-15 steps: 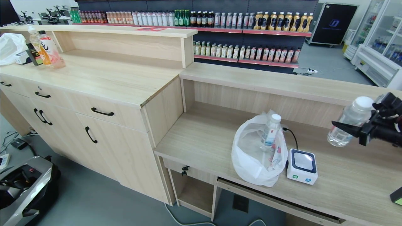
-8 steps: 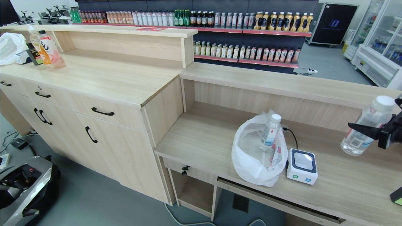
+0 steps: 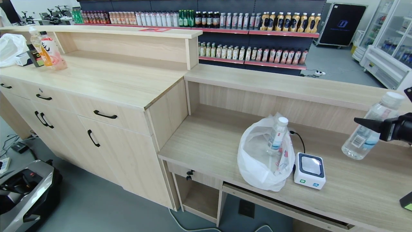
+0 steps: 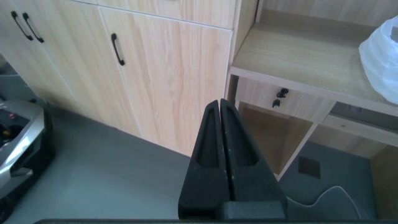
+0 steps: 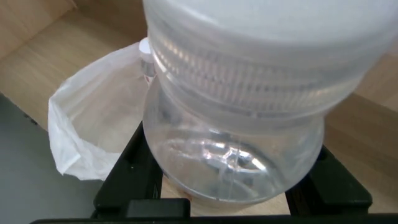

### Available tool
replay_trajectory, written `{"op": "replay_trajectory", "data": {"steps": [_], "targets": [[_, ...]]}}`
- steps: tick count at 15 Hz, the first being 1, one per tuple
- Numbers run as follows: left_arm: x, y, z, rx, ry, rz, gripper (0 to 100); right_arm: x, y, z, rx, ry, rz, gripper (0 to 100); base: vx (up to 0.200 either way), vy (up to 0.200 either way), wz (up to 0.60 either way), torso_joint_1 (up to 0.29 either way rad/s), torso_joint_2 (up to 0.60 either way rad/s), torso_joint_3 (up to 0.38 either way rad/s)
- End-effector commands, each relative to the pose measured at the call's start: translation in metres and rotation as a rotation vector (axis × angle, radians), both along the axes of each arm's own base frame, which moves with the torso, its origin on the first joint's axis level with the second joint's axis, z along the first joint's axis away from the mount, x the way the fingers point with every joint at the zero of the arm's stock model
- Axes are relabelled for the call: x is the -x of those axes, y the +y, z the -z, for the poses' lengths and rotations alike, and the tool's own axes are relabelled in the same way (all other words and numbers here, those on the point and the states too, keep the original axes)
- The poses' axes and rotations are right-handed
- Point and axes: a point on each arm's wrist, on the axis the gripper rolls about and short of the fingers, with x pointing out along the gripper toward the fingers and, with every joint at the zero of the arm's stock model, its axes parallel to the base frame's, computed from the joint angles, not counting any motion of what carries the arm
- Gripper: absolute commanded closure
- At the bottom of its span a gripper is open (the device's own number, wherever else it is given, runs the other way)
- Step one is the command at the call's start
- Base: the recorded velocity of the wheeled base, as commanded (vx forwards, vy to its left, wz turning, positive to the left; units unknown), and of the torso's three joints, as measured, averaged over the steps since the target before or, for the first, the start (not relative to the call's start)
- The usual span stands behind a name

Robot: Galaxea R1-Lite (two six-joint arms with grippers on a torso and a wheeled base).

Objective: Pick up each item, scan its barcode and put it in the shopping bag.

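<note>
Clamping a clear white-capped plastic bottle [image 3: 360, 143] in its jaws, the right gripper [image 3: 373, 127] holds it tilted above the wooden bench [image 3: 354, 193]. The left gripper [image 4: 220, 112] has its jaws pressed together.

Head view high over the counter [image 3: 209, 141]; 2 close downward wrist views, shopping bag [image 3: 257, 161] in all 3.

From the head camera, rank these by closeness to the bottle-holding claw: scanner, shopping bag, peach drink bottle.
From the right gripper holding the water bottle:
1. scanner, on the desk, to its left.
2. shopping bag, beside the scanner, farther left.
3. peach drink bottle, far left on the raised counter.
</note>
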Motion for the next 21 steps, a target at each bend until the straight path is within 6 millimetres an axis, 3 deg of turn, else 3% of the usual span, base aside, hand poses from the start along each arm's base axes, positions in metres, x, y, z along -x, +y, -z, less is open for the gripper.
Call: {"op": "replay_trajectory", "data": {"steps": [1, 5, 8, 14, 17, 19, 21], "targets": [[0.0, 0.0, 0.0, 0.0, 0.0, 0.0, 100, -0.003, 0.016, -0.011, -0.059, -0.017, 0.06, 100, 0.0, 0.0, 0.0, 0.0, 0.0, 0.0], [0.0, 0.0, 0.0, 0.0, 0.0, 0.0, 100, -0.009, 0.042, -0.01, 0.01, -0.128, 0.266, 100, 0.0, 0.0, 0.0, 0.0, 0.0, 0.0], [0.0, 0.0, 0.0, 0.0, 0.0, 0.0, 100, -0.011, 0.054, 0.0, 0.211, -0.108, 0.396, 100, 0.0, 0.0, 0.0, 0.0, 0.0, 0.0], [0.0, 0.0, 0.0, 0.0, 0.0, 0.0, 100, -0.018, 0.09, 0.011, 0.249, -0.166, 0.272, 100, 0.0, 0.0, 0.0, 0.0, 0.0, 0.0], [0.0, 0.0, 0.0, 0.0, 0.0, 0.0, 100, -0.026, 0.107, 0.017, 0.226, -0.212, 0.233, 100, 0.0, 0.0, 0.6, 0.004, 0.0, 0.001], [0.0, 0.0, 0.0, 0.0, 0.0, 0.0, 100, -0.037, 0.127, 0.026, 0.189, -0.263, 0.153, 100, 0.0, 0.0, 0.6, 0.007, 0.0, 0.002], [0.0, 0.0, 0.0, 0.0, 0.0, 0.0, 100, -0.05, 0.135, 0.047, 0.16, -0.224, 0.089, 100, 0.0, 0.0, 0.0, 0.0, 0.0, 0.0]]}}
